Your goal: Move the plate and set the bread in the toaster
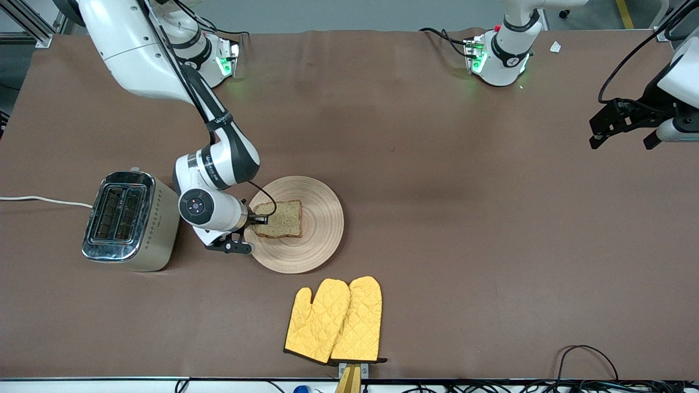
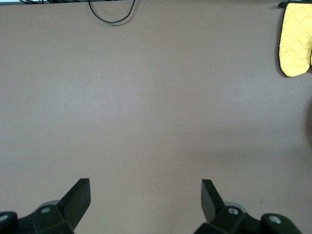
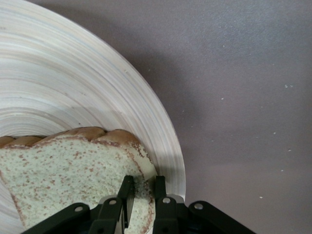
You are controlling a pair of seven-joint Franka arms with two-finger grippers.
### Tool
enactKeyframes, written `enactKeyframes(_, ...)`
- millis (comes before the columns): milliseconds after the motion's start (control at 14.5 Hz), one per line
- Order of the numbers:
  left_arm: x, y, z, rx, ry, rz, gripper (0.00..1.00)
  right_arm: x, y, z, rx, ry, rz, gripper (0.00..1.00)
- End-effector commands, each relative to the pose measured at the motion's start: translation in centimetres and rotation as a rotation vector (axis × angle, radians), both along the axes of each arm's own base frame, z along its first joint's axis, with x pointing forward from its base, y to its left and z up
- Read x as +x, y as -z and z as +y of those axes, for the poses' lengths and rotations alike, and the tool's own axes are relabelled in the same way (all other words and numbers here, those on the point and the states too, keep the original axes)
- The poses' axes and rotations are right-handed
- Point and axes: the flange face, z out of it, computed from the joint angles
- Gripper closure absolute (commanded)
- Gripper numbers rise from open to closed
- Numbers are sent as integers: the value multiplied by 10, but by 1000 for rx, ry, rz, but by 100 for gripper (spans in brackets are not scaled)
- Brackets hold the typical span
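Note:
The bread [image 1: 280, 219], a brown speckled slice with a darker crust, lies on the pale wooden plate [image 1: 319, 240] near the table's middle. My right gripper [image 1: 258, 220] is low at the plate's edge nearest the toaster and is closing on the bread's edge; in the right wrist view the fingers [image 3: 127, 187] do not yet pinch the slice [image 3: 63, 165] over the plate [image 3: 97, 87]. The toaster [image 1: 131, 220] stands beside the plate, toward the right arm's end, both slots empty. My left gripper [image 1: 622, 126] is open and empty, up over bare table at the left arm's end [image 2: 146, 195], and waits.
Two yellow oven mitts [image 1: 336, 321] lie nearer to the front camera than the plate; one shows in the left wrist view [image 2: 295, 39]. The toaster's white cord [image 1: 43, 201] runs off the table's edge at the right arm's end. The brown table [image 1: 464, 218] spreads wide toward the left arm.

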Motion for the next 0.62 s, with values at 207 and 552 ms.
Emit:
enactKeyframes(207, 1, -1, -7, -1, 1, 14, 0, -5, 4, 0, 17, 1, 7, 96)
enactKeyframes(552, 2, 1, -6, -1, 6, 17, 0, -3, 1, 0, 16, 1, 10, 100)
